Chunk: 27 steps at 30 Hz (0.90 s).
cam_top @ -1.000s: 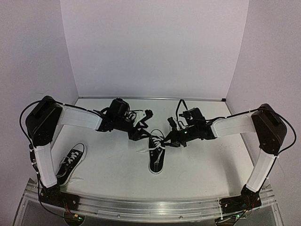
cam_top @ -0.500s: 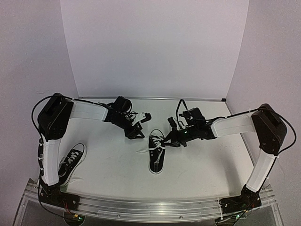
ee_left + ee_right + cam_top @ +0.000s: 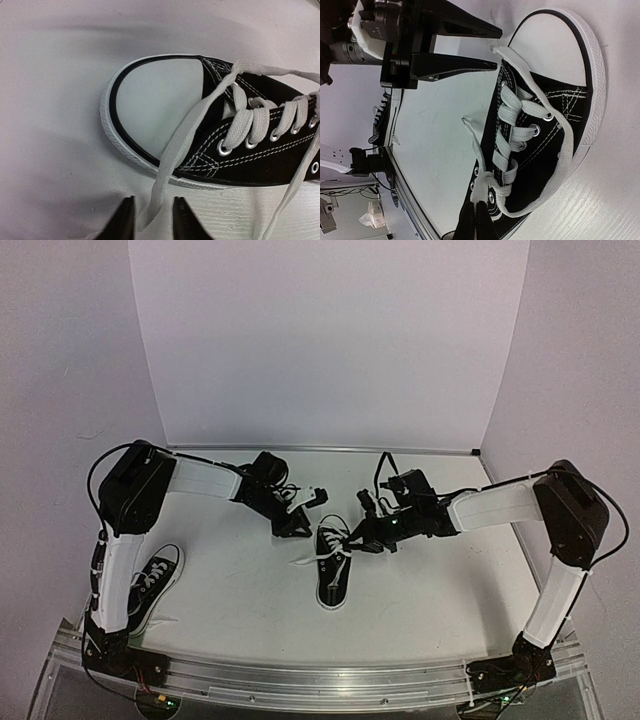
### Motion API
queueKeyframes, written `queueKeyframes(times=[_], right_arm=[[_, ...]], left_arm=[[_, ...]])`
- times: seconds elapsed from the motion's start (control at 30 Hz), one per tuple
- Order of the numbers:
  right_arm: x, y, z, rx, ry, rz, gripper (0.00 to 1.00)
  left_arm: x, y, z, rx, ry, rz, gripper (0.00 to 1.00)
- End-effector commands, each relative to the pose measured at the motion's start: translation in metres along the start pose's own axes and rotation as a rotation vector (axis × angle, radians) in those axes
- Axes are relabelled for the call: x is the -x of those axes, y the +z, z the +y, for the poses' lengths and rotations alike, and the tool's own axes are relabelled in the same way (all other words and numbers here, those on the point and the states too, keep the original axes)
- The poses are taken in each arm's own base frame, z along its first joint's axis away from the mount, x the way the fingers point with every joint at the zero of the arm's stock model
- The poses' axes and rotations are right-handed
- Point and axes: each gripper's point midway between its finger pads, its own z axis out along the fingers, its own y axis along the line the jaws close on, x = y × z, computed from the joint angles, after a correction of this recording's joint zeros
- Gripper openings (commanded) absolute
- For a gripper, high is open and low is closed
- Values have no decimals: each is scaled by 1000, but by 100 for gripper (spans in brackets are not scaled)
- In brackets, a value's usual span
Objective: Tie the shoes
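One black shoe (image 3: 333, 575) with a white toe cap lies mid-table, toe pointing away from the arm bases. My left gripper (image 3: 303, 510) hovers low by its toe (image 3: 160, 100). The jaws stand a little apart, and the loose end of a white lace (image 3: 185, 140) runs between the fingertips (image 3: 153, 199). My right gripper (image 3: 352, 540) is shut on the other lace (image 3: 487, 182) near the top eyelets, its fingers (image 3: 479, 212) pressed together. The second shoe (image 3: 150, 585) lies at the near left beside the left arm's base.
A white back wall and side walls enclose the table. An aluminium rail (image 3: 320, 680) runs along the near edge. The left gripper's body (image 3: 420, 45) sits just beyond the toe in the right wrist view.
The left arm's elbow has swung right and its jaws have narrowed around the lace end. The right gripper and both shoes have stayed put.
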Motion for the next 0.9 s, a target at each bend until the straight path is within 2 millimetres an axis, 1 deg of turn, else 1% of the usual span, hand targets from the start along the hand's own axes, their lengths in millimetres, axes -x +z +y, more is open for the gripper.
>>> queueKeyframes(times=[0.0, 0.07, 0.17, 0.3, 0.37, 0.5, 0.53, 0.67, 0.77, 0.87], right_arm=[[10, 3, 4, -4, -14, -25, 0], [9, 4, 3, -7, -12, -22, 0], [8, 5, 1, -12, -11, -21, 0], [8, 6, -2, -19, -8, -22, 0], [8, 7, -3, -22, -6, -22, 0], [9, 8, -4, -26, -4, -24, 0], [9, 9, -5, -27, -2, -24, 0], [9, 9, -5, -25, -1, -26, 0], [11, 8, -2, -19, -4, -28, 0], [13, 8, 0, -13, -9, -32, 0]], left_arm=[[35, -13, 7, 40, 31, -51, 8], [45, -24, 9, 72, 33, -70, 1], [62, -43, 8, 104, 44, -106, 0], [91, -78, 2, 156, 35, -166, 0], [101, -95, -5, 175, 23, -189, 0], [113, -124, -32, 182, 9, -229, 0], [110, -125, -37, 186, -7, -229, 0], [94, -144, -57, 223, -102, -227, 0], [78, -159, -66, 278, -185, -196, 0], [57, -167, -72, 341, -275, -147, 0]])
